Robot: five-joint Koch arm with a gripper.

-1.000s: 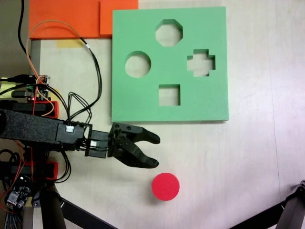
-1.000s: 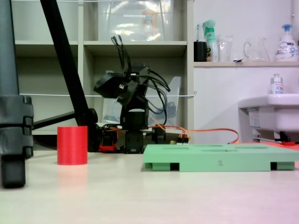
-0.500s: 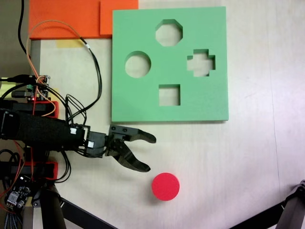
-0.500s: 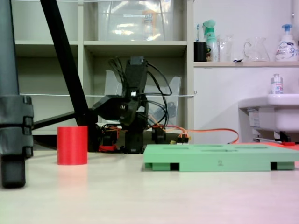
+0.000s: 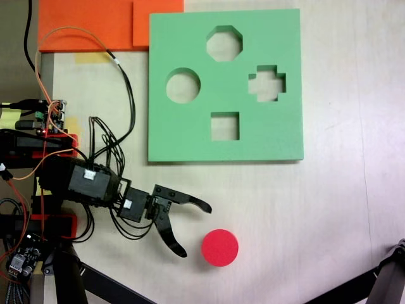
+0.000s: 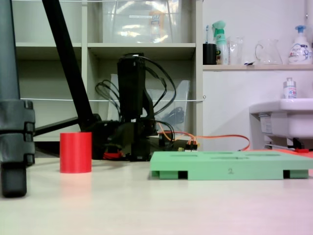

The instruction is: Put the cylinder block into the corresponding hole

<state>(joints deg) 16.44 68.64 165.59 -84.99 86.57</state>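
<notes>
end effector (image 5: 197, 230): jaws spread apart, nothing held | cylinder block (image 5: 219, 247): stood on the surface (image 5: 329, 209), just right of the end effector | corresponding hole (image 5: 183, 86): seen unfilled in green board (image 5: 266, 136)

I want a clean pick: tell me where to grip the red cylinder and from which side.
Grip the cylinder block across its curved side wall, near mid-height. It stands upright, flat top up. Come from its left in the top-down fixed view, where the open gripper already faces it.
</notes>
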